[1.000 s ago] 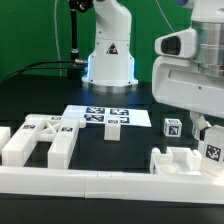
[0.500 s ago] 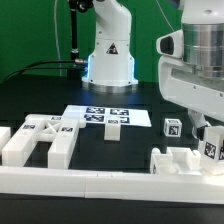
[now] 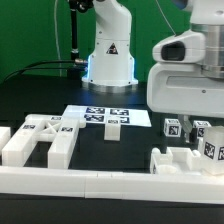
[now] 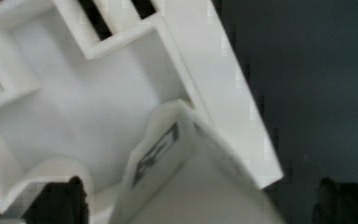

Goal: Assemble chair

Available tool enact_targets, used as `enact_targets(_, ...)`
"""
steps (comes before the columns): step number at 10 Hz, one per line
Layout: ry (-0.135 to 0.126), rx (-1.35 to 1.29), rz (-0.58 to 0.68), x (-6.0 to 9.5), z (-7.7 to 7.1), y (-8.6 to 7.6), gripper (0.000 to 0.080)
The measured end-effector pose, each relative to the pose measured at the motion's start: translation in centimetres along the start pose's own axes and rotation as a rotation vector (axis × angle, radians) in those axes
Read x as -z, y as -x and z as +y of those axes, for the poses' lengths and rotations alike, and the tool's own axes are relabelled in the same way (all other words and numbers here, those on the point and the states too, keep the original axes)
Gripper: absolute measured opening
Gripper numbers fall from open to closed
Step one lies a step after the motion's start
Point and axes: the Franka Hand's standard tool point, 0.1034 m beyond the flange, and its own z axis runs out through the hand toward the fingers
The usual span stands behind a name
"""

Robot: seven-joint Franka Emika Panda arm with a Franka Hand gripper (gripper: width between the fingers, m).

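Note:
My gripper (image 3: 192,130) hangs low at the exterior view's right, over a white tagged chair part (image 3: 211,150) that stands beside a flat white chair piece (image 3: 176,160). In the wrist view my gripper (image 4: 202,200) is open. Its dark fingers (image 4: 60,202) stand wide apart on either side of a slanted white tagged part (image 4: 190,160), with a gap on both sides. Behind that part lies a white slotted frame piece (image 4: 87,90). A small tagged white block (image 3: 172,127) stands just to the left of the gripper.
Several white chair parts (image 3: 40,140) lie at the exterior view's left. The marker board (image 3: 92,113) lies mid-table with a small white block (image 3: 112,129) at its front edge. A long white rail (image 3: 90,180) runs along the front. The arm's base (image 3: 108,55) stands at the back.
The hand has opened wide but barely moved. The tagged part under it has turned; the other parts have not moved.

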Motion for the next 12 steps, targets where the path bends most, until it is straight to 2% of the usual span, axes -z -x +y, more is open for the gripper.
enact_targets(2, 0.004, 0.141, 0.0, -0.07, 0.25, -0.11, 0.0648)
enact_targets(3, 0.024, 0.286, 0.012, -0.06, 0.32, -0.25, 0.0648)
enact_targets(4, 0.056, 0.462, 0.045, -0.18, 0.09, -0.46, 0.0648)
enact_targets(5, 0.058, 0.552, 0.064, -0.52, 0.23, -0.53, 0.0648)
enact_targets(6, 0.056, 0.53, 0.062, -0.56, 0.29, -0.5, 0.0648)
enact_targets(8, 0.054, 0.5, 0.063, -0.62, 0.3, -0.48, 0.0372)
enact_targets(9, 0.049, 0.417, 0.064, -0.63, 0.28, -0.48, 0.0372)
enact_targets(10, 0.047, 0.339, 0.066, -0.63, 0.29, -0.49, 0.0284)
enact_targets(12, 0.037, 0.108, 0.079, -0.66, 0.33, -0.62, 0.0284)
